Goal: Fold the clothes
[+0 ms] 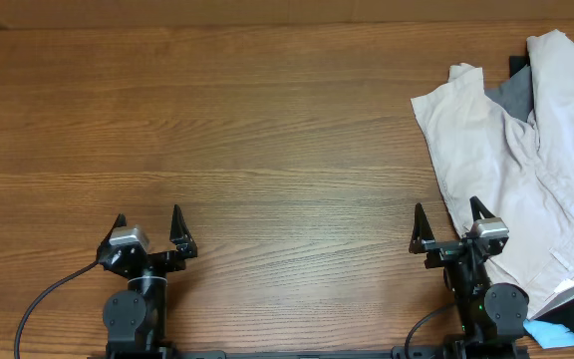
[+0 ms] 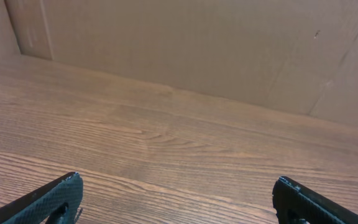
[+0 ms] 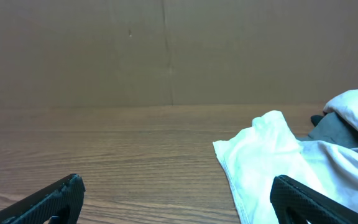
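Shorts (image 1: 526,170) of pale cream cotton lie crumpled at the right end of the table (image 1: 267,130), spread from its far edge down towards the near right corner. A small pale patch (image 1: 569,261) shows on the cloth near the lower right, perhaps a tag; anything printed on it is too small to read. A grey garment (image 1: 511,95) pokes out from under the upper folds, and a bit of black fabric (image 1: 519,65) shows behind that at the far edge. From the right wrist the cream cloth (image 3: 272,162) rises in a soft peak with the grey piece (image 3: 337,127) beyond it.

The table is brown wood-grain laminate, its grain running left to right. Plain brown cardboard (image 2: 197,43) stands as a wall along the far edge, with a vertical seam visible from the right wrist (image 3: 166,50).

The left end effector (image 1: 148,221) sits at the near left, well apart from the clothes, fingers spread wide over bare wood (image 2: 178,186). The right end effector (image 1: 447,214) is likewise spread wide with nothing between its fingers (image 3: 178,186); seen from above, its right finger stands at the edge of the shorts, though contact cannot be told. A black cable (image 1: 38,299) curls off the left gripper
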`<state>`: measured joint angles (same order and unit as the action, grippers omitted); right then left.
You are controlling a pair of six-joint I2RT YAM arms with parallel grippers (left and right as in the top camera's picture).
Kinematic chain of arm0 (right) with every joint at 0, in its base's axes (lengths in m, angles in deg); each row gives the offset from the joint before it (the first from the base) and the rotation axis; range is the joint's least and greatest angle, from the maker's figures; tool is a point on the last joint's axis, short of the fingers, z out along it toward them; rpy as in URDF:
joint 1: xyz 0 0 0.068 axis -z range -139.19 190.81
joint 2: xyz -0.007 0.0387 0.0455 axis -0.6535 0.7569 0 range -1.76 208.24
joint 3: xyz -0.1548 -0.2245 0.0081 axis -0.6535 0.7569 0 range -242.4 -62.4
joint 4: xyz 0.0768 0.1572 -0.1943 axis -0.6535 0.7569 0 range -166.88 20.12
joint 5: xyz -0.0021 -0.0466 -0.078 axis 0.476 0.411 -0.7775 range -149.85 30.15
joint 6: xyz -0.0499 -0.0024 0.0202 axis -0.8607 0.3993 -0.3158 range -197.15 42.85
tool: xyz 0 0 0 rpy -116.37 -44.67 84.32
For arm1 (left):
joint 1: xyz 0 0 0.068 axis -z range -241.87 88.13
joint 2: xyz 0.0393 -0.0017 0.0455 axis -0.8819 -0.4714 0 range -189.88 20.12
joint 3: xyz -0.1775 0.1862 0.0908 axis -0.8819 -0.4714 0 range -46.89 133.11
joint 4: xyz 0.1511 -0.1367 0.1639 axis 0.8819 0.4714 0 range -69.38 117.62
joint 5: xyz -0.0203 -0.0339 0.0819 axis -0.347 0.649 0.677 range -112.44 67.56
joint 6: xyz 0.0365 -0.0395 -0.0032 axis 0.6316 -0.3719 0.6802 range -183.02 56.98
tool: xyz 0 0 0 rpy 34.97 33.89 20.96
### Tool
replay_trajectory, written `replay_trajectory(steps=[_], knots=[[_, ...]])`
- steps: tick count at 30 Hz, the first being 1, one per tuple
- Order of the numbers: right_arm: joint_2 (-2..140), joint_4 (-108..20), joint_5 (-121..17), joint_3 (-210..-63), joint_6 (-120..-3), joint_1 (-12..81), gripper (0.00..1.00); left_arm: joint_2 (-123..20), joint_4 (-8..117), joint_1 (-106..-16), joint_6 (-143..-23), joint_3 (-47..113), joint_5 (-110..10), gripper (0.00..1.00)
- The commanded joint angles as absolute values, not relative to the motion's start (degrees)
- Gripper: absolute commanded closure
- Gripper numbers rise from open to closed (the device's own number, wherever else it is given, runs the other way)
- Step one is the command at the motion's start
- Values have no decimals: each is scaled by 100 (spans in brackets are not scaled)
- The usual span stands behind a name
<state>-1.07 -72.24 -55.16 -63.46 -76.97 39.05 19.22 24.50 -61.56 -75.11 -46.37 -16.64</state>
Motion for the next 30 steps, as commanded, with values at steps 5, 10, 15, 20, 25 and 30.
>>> replay_trajectory(steps=[5,10,15,20,25,30], knots=[[-153,-7248,-5481,-6287,-7719,3929,0,1981,2442,-6195,-7590,-4662,-1609,0],[-153,-7248,-5481,-6287,-7719,3929,0,1981,2442,-6195,-7588,-4662,-1609,0],[-153,-7248,-5481,-6287,-7719,3929,0,1981,2444,-6195,-7590,-4662,-1609,0],[-153,-7248,-5481,-6287,-7719,3929,0,1981,2442,-6195,-7590,-4662,-1609,0],[-153,-7246,-5661,-6287,-7721,3929,0,1981,2439,-6195,-7590,-4662,-1609,0],[-153,-7246,-5632,-6287,-7721,3927,0,1981,2442,-6195,-7588,-4662,-1607,0]])
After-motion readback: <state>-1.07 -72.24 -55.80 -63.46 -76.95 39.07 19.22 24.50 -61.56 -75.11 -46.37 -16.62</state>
